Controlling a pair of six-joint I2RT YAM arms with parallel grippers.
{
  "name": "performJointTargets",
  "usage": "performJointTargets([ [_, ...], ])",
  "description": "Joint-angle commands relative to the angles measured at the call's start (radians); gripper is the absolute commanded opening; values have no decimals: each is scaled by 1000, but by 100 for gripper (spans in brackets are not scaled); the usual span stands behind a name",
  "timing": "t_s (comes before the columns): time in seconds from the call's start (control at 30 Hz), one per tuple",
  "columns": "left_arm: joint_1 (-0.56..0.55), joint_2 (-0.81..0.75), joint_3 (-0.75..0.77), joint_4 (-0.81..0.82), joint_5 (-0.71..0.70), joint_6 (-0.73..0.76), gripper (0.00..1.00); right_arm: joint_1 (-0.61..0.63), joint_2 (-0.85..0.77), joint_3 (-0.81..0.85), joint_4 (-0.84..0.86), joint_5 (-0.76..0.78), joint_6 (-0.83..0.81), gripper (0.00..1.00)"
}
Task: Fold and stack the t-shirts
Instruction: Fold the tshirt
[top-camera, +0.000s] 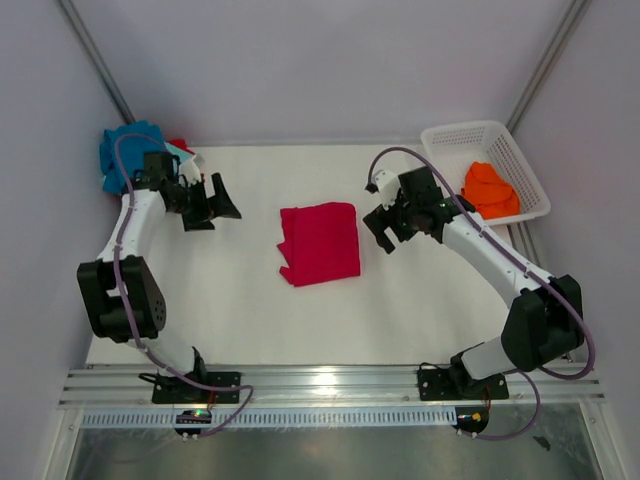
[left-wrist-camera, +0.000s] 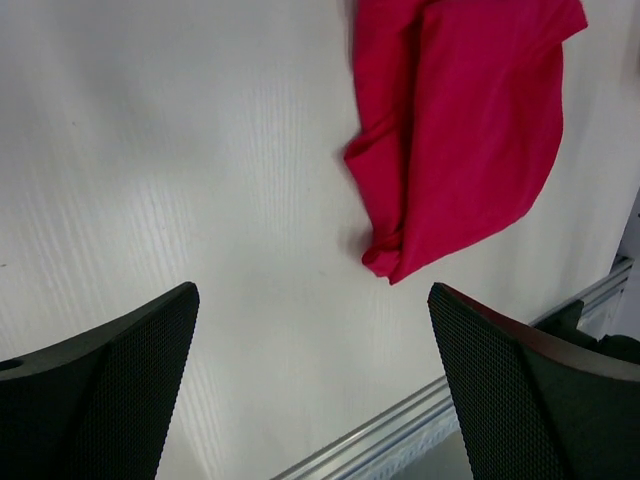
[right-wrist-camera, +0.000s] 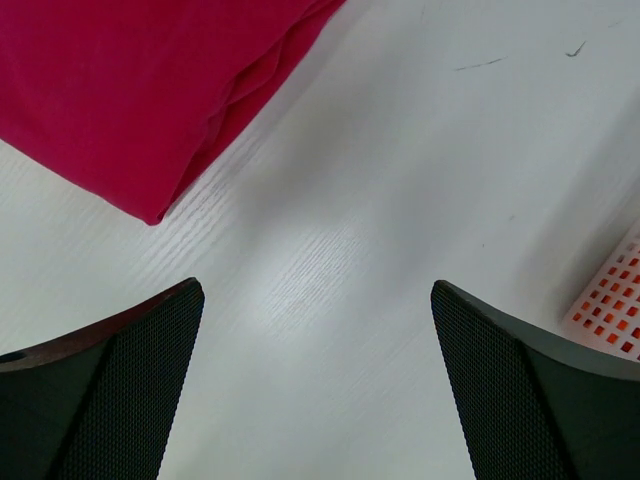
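Jaws spread wide and holding nothing on both left tool (top-camera: 212, 207) and right tool (top-camera: 383, 230). Between them, touching neither, the folded crimson t-shirt (top-camera: 320, 243) lies on the counter (top-camera: 240, 300). Beyond right tool, the orange t-shirt (top-camera: 490, 188) sits in the white basket (top-camera: 455, 135). Beyond left tool is the blue t-shirt (top-camera: 128, 150).

The top external camera hangs high above the near edge and looks steeply down and forward. It takes in the whole white wood-grain table (top-camera: 240, 310), with the silver aluminium rail (top-camera: 330, 380) along the bottom of its view.

The left wrist camera sits low over the table's left part, facing down and rightward. It catches the folded crimson cloth t-shirt (left-wrist-camera: 460, 130) and a stretch of the near rail (left-wrist-camera: 400, 425).

The right wrist camera sits nearer the surface on the right, facing down. It shows the shirt's edge (right-wrist-camera: 130, 90) and a corner of the white plastic lattice basket (right-wrist-camera: 610, 320).

All three views share the shirt (top-camera: 320, 243). The basket (top-camera: 470, 130) shows only from above and from the right wrist.
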Motion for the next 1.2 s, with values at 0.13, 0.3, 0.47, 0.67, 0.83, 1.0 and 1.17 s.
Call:
performJointTargets([
  [0.13,1,155,86,-163,129,172,99,-26,-21,-14,91,-120,10,99],
  [0.3,1,219,115,-119,242,191,99,-26,-8,-23,84,-123,22,99],
  [0.47,-1,265,84,-11,291,156,99,-26,15,-32,91,-123,30,99],
  [0.67,-8,333,69,99,247,134,99,-24,59,-20,84,-128,34,99],
  [0.83,-54,354,58,108,155,165,99,-26,90,-9,77,-128,33,99],
  [1.0,-129,374,52,137,132,154,99,-26,111,1,71,-149,34,99],
  [1.17,-194,413,64,165,112,119,99,-26,128,5,62,-160,39,99],
])
